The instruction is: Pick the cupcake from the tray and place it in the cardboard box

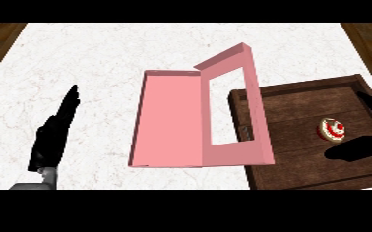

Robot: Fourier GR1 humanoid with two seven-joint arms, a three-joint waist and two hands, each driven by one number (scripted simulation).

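White marble counter [102,54] is filling most of the head view, wood edging showing at the top corners. Pink cardboard box [170,120] is lying open at centre, its windowed lid [232,108] swung up and leaning rightward, overlapping the left rim of the dark wooden tray [291,142]. Tray is sitting at the right, partly cut off by the view's edge. Cupcake [333,129], white frosting with red on top, is sitting on the tray near its right side, well apart from the box. Right hand [352,151] is showing only as two dark shapes, one just below the cupcake and one at the view's right edge, above and right of the cupcake; can't tell how its fingers are set or whether they are touching it. Left hand [54,132] is resting at the left over the counter, fingers straight and pressed together, pointing up, holding nothing.

Step looks like the reach for the cupcake, grasp not yet made. Next move is calling for closing round the cupcake, lifting clear of the tray rim, then going left past or over the raised lid into the box's open base.
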